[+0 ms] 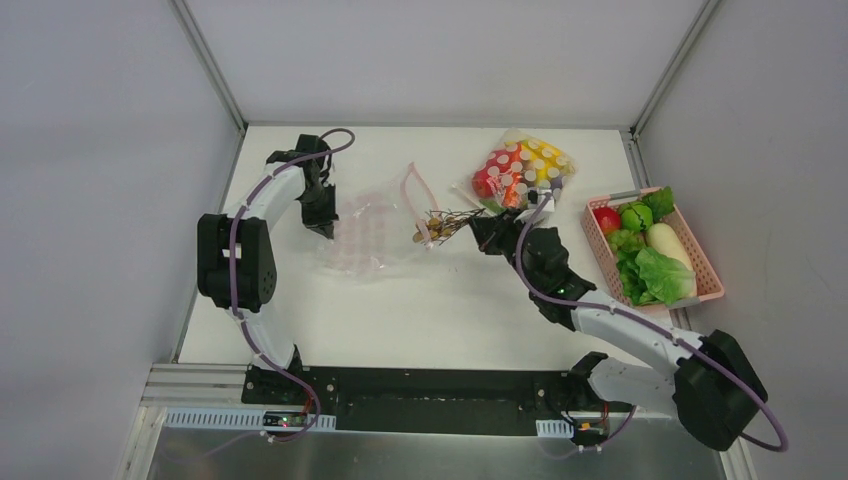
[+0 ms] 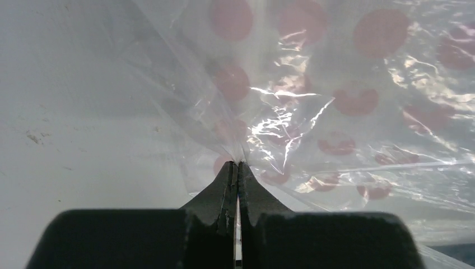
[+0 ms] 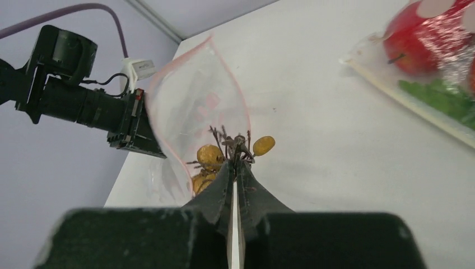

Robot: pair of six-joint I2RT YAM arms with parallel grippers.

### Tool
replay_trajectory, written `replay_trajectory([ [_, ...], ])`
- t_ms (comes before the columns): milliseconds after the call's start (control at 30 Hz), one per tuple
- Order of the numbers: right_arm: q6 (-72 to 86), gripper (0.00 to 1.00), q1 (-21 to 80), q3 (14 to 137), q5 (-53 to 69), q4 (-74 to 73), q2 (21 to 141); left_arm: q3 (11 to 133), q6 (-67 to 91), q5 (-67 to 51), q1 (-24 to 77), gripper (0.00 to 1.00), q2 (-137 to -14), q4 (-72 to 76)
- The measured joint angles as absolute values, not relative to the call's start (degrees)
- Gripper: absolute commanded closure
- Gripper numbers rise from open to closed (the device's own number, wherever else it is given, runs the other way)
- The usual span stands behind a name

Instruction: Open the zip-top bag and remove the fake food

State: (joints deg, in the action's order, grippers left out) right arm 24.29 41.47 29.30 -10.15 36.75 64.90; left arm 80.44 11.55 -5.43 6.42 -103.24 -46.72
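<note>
1. Left hand (image 2: pixel 235 163) is pressed shut on a fold of the zip-top bag (image 1: pixel 365 235), at the bag's edge farthest from the basket (image 1: pixel 603 250).
2. The right hand (image 3: pixel 238 159) is clamped on the brown stalk of a grape bunch (image 3: pixel 232 147), right at the bag's mouth, on the side nearer the basket.
3. The bag is held up over the counter (image 1: pixel 450 320) by the left hand, well apart from the basket and on the left arm's side of it.
4. Opening is judged done: the pink zip strip (image 1: pixel 412 190) is bowed into an open loop.
5. Removal is judged nearly done. A red apple (image 1: pixel 607 219), a green round fruit (image 1: pixel 636 216), a white radish (image 1: pixel 667 245) and lettuce (image 1: pixel 660 278) are already in the basket.
6. Only the grape bunch is seen at the bag, partly outside the mouth. Nothing else can be made out through the dotted film.
7. What appears left is for the bunch to be drawn clear of the mouth and set down.
8. The mouth is pointed toward the basket and the closed end away from it. The mouth-to-bottom axis therefore runs toward the basket, with the zip strip lying across that line.
</note>
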Motion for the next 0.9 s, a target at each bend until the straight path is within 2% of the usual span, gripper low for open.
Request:
replay_trajectory([
  [267, 20.67, 1.00, 39.66, 31.44, -20.73, 25.50, 55.72, 80.44, 11.35, -6.63, 6.44, 1.00, -103.15, -47.03],
  [533, 19.84, 1.00, 38.48, 34.96, -22.85, 25.89, 59.70, 80.53, 10.52, -9.08, 9.17, 1.00, -103.11, -47.57],
  [567, 19.70, 0.96, 38.39, 35.57, -22.35, 25.89, 60.93, 80.55, 10.37, -9.06, 9.80, 1.00, -103.07, -47.75],
  [667, 18.76, 0.57, 37.52, 38.09, -19.70, 24.29, 64.90, 80.62, 9.80, -8.69, 10.85, 1.00, -103.02, -48.77],
  [733, 16.80, 0.43, 36.23, 40.86, -16.38, 21.52, 68.27, 80.77, 9.61, -8.23, 10.87, 1.00, -103.02, -49.28],
  [800, 14.09, 0.35, 34.70, 43.75, -12.91, 18.06, 71.48, 81.12, 9.43, -7.31, 10.79, 1.00, -103.02, -49.80],
  [900, 7.40, 0.30, 31.83, 47.22, -6.35, 13.34, 75.75, 81.49, 9.19, -5.80, 10.76, 1.00, -103.02, -50.22],
])
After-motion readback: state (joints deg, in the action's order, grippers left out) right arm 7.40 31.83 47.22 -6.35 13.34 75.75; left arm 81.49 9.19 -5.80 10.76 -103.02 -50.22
